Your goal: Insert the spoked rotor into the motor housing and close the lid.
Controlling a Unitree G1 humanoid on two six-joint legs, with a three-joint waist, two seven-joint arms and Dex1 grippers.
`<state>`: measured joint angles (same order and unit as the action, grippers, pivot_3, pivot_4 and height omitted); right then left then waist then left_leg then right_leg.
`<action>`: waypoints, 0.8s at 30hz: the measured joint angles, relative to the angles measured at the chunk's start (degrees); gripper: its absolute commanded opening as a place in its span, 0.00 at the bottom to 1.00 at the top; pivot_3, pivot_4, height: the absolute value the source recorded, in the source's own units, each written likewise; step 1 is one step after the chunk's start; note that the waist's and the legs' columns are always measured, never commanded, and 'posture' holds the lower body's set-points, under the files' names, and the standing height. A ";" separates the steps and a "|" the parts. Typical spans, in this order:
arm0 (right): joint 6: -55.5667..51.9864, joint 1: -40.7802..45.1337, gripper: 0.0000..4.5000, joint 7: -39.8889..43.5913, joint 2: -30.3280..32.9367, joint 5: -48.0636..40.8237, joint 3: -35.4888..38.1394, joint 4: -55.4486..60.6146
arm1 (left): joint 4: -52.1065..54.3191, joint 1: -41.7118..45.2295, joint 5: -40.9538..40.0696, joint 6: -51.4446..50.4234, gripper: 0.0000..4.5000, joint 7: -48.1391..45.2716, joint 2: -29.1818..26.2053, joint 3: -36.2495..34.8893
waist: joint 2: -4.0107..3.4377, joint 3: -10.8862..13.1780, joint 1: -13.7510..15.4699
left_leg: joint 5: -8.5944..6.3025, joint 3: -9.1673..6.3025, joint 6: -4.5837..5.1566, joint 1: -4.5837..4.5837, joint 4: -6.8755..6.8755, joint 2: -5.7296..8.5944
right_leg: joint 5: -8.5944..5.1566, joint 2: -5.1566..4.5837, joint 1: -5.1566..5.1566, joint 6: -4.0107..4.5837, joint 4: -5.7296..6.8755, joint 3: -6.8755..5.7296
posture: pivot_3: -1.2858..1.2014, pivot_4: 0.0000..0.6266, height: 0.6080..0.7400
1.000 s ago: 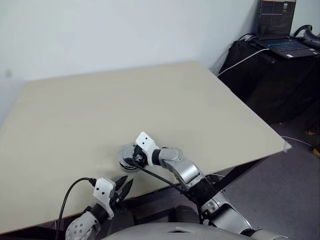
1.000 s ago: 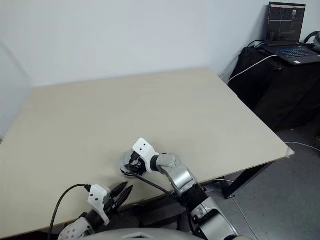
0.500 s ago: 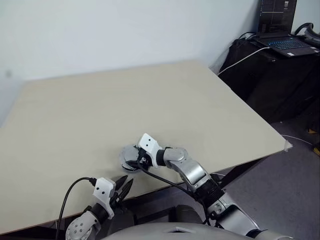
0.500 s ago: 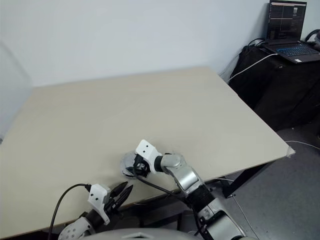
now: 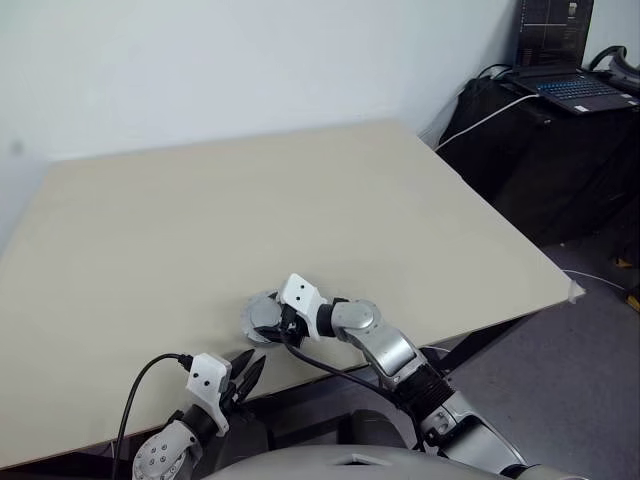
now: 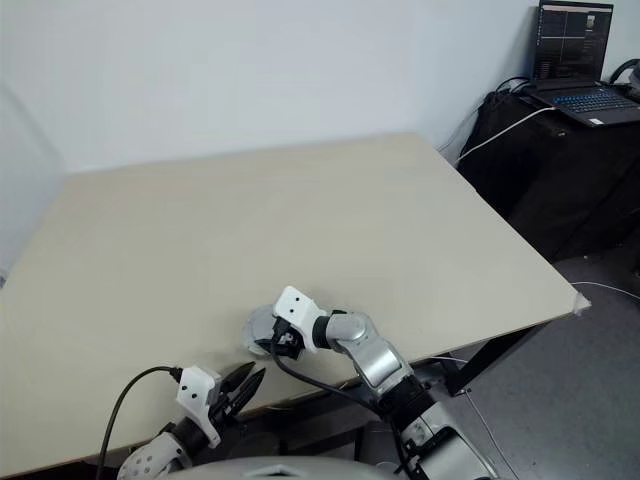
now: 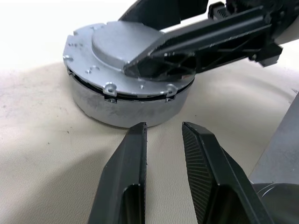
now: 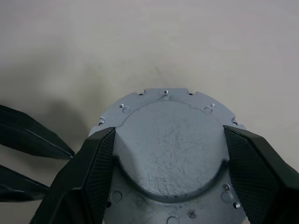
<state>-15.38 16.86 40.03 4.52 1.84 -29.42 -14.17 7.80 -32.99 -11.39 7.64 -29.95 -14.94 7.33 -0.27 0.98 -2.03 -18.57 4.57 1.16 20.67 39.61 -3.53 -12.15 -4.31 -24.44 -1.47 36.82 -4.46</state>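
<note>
The right gripper has shifted slightly: right fingers [image 8: 168, 186] span the lid's [image 8: 168, 140] boss; left fingers [image 7: 163, 172] nearly closed, empty.

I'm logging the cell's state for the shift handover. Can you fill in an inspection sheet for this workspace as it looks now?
Surface: beige wooden tabletop, bare apart from the assembly near its front edge.
Job's things: flat light-grey notched metal lid with raised round boss sits on the round grey motor housing; a thin dark gap shows between them. Spoked rotor not visible.
Clutter: nothing seen.
Grippers: right gripper, fingers spread on either side of the lid's boss; left gripper nearly shut, empty, just short of the housing.
Cables: black cable at the left wrist; white cable beside the table.
Surroundings: open laptop on a dark stand.
</note>
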 measured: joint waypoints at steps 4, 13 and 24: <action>-0.32 0.02 0.71 -0.91 -0.29 0.45 -0.01 -0.12 | 1.84 0.00 0.02 -1.16 0.27 0.38 -0.02 0.00 | -0.01 0.00 0.00 | 0.00 -0.01 0.00 -0.05 0.00 0.00 | 0.00 0.00 -0.01 0.00 0.00 0.00 | 0.52 0.00 1.00; -3.80 1.59 0.71 0.81 0.22 0.24 -0.04 -0.04 | 4.40 -0.21 0.02 -3.24 0.27 1.46 -0.09 0.01 | -0.03 -0.03 0.01 | 0.01 -0.02 -0.01 -0.11 0.00 0.00 | 0.00 0.00 -0.01 0.00 0.00 0.00 | 0.52 0.00 1.00; -4.59 1.92 0.71 3.08 1.80 0.09 -0.26 1.06 | 5.84 -0.44 0.01 -4.66 0.27 2.21 -0.09 0.27 | -0.04 -0.02 0.50 | 0.00 -0.04 0.00 -0.09 0.00 0.03 | 0.00 -0.02 0.00 0.00 -0.03 0.00 | 0.52 0.00 1.00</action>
<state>-19.97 18.78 43.11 6.32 1.93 -29.68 -13.11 13.64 -33.43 -11.38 2.98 -27.74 -15.03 7.60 -0.31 0.96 -1.53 -18.57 4.53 1.16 20.58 39.61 -3.50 -12.15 -4.32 -24.45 -1.47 36.79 -4.46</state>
